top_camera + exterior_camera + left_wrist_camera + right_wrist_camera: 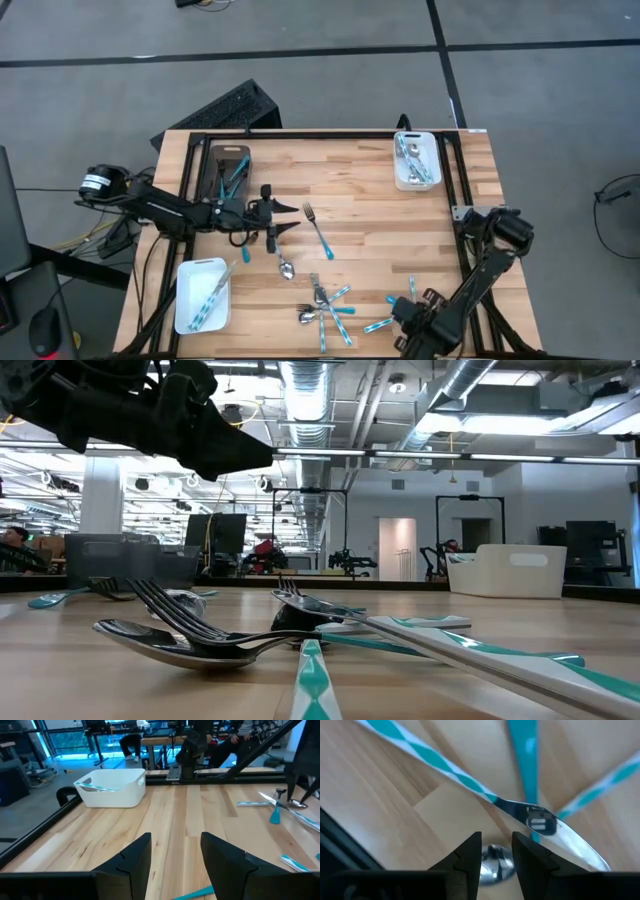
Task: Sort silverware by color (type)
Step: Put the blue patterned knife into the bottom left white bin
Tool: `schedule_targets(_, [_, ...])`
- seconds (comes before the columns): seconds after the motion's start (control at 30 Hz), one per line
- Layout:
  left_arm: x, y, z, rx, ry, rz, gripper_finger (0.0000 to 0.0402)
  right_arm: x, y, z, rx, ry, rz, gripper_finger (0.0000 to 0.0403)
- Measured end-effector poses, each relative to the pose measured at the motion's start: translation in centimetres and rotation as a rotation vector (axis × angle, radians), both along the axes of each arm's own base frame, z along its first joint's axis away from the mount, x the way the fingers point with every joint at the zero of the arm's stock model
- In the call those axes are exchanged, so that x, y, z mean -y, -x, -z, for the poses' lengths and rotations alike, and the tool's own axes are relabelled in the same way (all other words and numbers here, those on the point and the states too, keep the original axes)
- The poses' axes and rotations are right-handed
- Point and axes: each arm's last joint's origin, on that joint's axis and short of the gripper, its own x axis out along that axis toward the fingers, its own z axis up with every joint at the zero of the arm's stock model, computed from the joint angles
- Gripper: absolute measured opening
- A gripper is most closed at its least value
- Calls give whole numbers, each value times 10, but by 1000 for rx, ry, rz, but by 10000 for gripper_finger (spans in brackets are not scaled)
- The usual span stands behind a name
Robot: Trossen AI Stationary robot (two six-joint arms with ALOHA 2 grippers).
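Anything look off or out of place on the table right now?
Nothing damaged or spilled. Unsorted silverware lies tangled in a heap at the near edge, with a lone fork and spoon mid-table. The left tool hovers open near them; the right tool sits low over the heap. The three trays hold sorted pieces.

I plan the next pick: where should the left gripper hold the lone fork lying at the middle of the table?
Grip the fork across its thin teal handle, from straight above. It lies flat and alone on the table, and the left gripper is open beside it.
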Motion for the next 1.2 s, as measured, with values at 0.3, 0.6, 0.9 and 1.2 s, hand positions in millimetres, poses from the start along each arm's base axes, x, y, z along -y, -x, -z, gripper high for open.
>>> schedule_targets(0.3, [0, 0, 0, -1, -6, 10, 160, -2, -16, 24, -63, 70, -164, 132])
schedule_targets(0.6, [0, 0, 0, 3, 2, 10, 160, 6, -25, -1, -16, 207, -223, 132])
schedule_targets(0.9, [1, 0, 0, 4, 21, 27, 160, 15, -30, -2, -54, 287, -379, 132])
schedule_targets(1.2, [1, 0, 0, 5, 69, 20, 160, 53, -70, -3, 19, 305, -103, 145])
